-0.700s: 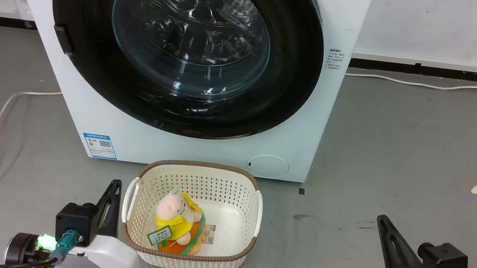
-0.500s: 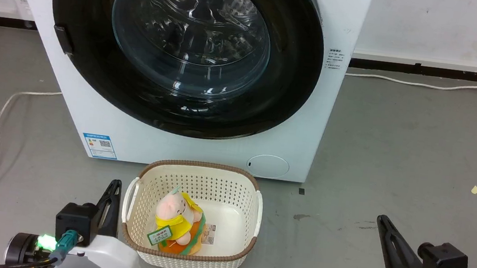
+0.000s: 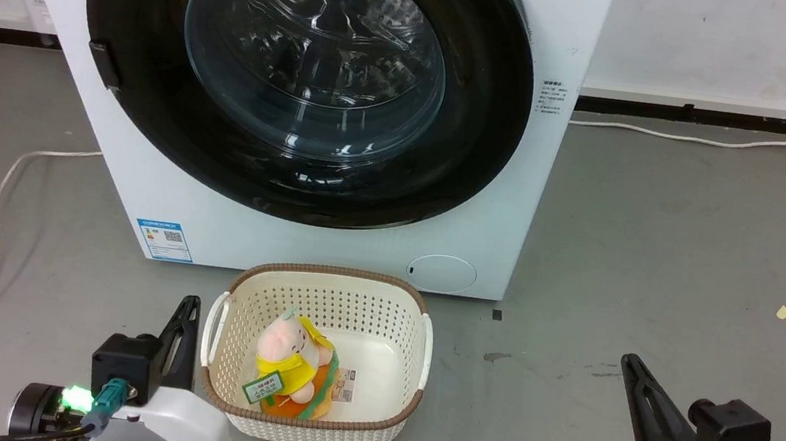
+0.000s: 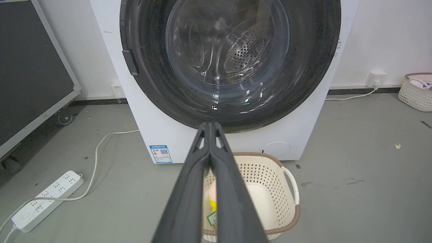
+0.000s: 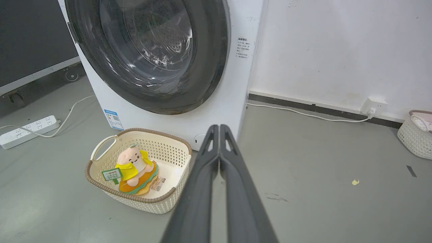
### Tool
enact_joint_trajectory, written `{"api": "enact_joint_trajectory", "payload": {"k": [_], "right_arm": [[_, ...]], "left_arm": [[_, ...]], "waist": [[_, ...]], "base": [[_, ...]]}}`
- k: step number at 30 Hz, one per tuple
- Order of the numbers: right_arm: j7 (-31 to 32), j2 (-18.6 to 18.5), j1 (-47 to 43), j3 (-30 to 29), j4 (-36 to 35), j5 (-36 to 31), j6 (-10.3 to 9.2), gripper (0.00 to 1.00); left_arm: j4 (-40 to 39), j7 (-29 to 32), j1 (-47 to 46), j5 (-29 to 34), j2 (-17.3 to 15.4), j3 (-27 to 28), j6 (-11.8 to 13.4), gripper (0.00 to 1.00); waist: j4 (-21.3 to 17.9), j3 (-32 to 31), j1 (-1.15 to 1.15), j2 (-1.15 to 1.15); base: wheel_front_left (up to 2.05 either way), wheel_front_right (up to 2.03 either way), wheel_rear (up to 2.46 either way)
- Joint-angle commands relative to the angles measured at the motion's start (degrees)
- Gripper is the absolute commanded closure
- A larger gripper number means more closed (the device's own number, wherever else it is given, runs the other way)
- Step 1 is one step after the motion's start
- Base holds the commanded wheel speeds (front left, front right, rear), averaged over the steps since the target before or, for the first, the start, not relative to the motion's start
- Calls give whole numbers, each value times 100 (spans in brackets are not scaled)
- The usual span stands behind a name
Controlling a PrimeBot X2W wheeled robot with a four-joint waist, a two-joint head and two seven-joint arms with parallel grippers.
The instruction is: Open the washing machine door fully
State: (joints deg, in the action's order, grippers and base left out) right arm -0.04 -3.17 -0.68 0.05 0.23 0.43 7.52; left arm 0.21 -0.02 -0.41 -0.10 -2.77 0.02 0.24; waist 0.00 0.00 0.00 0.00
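Clenched empty below the shut door, the left hand is best aiming for the door's left-edge latch, right hand likewise clenched.

Basket before washing machine

The top of the washing machine door is cut off by the picture's edge. The left gripper hides most of the toy in the basket.
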Motion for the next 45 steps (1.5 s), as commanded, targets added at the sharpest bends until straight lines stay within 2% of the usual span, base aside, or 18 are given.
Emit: {"api": "enact_joint_trajectory", "payload": {"k": [1,8,9,33,45], "right_arm": [[4,29,68,-5,-23,-43,-3,100],[4,29,68,-5,-23,-43,-3,100],[-1,0,0,-1,0,1,0,0],[-238,-21,37,3,96,270,0,0],[-343,-310,518,138,161,651,0,0]], "left_arm": [[-21,2,41,10,-10,-2,-24,100],[-21,2,41,10,-10,-2,-24,100],[0,0,0,0,0,0,0,0],[133,-238,-11,-67,-1,-121,41,0],[161,-382,-154,-111,-2,-213,60,0]], "waist": [[0,0,0,0],[0,0,0,0],[0,0,0,0],[59,33,0,0],[186,302,0,0]], "base": [[0,0,0],[0,0,0],[0,0,0],[0,0,0],[0,0,0]]}}
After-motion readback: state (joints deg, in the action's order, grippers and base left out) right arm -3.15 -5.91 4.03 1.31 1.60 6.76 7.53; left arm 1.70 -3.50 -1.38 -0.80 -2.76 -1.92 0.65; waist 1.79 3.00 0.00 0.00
